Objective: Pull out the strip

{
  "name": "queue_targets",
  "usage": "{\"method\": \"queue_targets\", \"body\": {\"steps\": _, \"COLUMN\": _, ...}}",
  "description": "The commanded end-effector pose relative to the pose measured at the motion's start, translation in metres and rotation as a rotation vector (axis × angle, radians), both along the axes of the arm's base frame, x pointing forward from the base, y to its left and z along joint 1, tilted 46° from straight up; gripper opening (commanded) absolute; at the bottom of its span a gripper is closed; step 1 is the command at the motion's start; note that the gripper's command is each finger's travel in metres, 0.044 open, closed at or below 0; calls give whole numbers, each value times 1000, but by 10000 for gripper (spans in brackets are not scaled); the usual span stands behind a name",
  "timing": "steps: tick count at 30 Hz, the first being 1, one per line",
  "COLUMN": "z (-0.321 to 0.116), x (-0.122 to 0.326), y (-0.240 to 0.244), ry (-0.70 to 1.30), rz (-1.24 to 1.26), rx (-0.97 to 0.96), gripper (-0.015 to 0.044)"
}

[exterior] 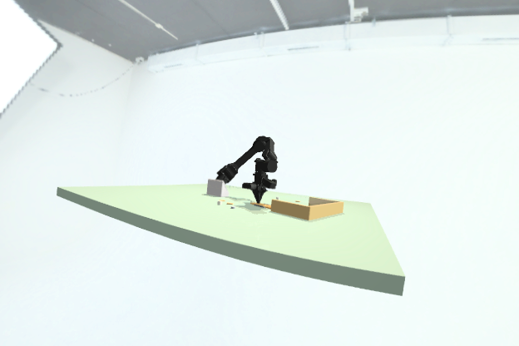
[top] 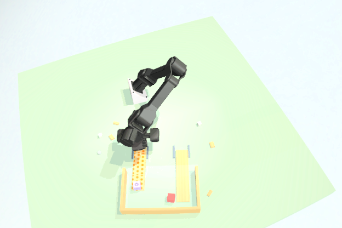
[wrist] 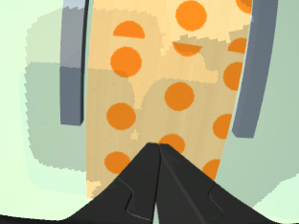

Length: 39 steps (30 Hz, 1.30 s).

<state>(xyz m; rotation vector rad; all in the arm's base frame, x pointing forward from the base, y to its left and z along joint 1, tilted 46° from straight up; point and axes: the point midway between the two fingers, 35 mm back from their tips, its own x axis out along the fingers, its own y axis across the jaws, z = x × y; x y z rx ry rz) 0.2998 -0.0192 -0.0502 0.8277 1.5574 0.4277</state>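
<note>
The dotted strip [top: 138, 169] [exterior: 265, 205] [wrist: 149, 67], pale wood with orange dots, runs from inside the three-sided tray out between two blue-grey rails [top: 132, 154] [wrist: 71, 96]. The labelled cube [top: 136, 184], purple with a ring mark on its white top, rests on this strip close to its far end. My gripper [exterior: 258, 202] [wrist: 156, 153] is shut with nothing between its fingers. Its tips are down at the top of the strip, near its outer end; the hand hides them in the top view. A plain yellow strip [top: 182, 175] lies to the right.
A red cube [top: 171, 198] stands inside the tray beside the plain strip. The tray's orange walls [top: 160, 210] [exterior: 291, 210] close its sides and far end. A second pair of rails [top: 174, 151] flanks the plain strip's outer end. Several small white and orange bits lie around.
</note>
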Motion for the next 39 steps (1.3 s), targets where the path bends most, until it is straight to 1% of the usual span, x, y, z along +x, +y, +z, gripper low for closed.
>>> {"method": "queue_targets", "body": {"steps": 1, "z": -2, "x": -13, "y": 5, "ry": 16, "rz": 13, "rx": 1, "gripper": 0}}
{"method": "queue_targets", "body": {"steps": 39, "z": 8, "x": -68, "y": 15, "ry": 19, "rz": 13, "rx": 2, "gripper": 0}}
